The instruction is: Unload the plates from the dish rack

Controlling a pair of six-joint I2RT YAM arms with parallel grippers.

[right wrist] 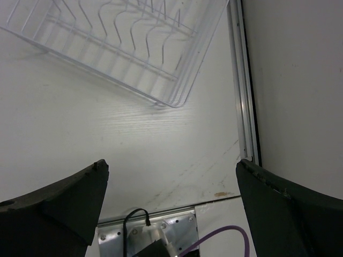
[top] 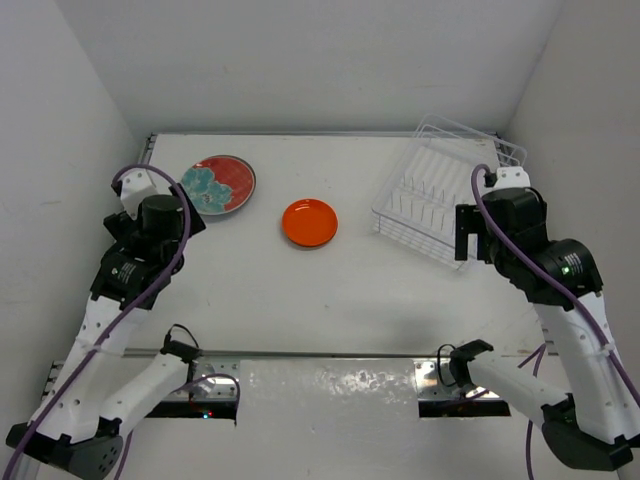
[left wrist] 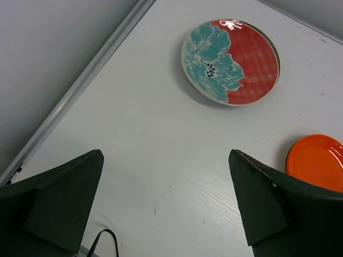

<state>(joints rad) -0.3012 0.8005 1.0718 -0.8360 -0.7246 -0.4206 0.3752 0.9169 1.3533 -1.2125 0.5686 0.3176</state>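
Note:
A red plate with teal flowers (top: pixel 218 185) lies flat on the table at the back left; it also shows in the left wrist view (left wrist: pixel 230 61). A plain orange plate (top: pixel 309 222) lies flat mid-table and shows at the right edge of the left wrist view (left wrist: pixel 317 162). The clear dish rack (top: pixel 440 195) stands at the back right with no plate between its prongs; its near corner shows in the right wrist view (right wrist: pixel 123 43). The dark teal and yellow-amber plates are out of view. My left gripper (left wrist: pixel 165 155) is open and empty near the red plate. My right gripper (right wrist: pixel 171 163) is open and empty beside the rack's near right corner.
White walls close in the table on the left, back and right. Metal rails run along the left edge (left wrist: pixel 80 88) and the right edge (right wrist: pixel 244 107). A metal bracket with cables (right wrist: pixel 155 233) sits at the near edge.

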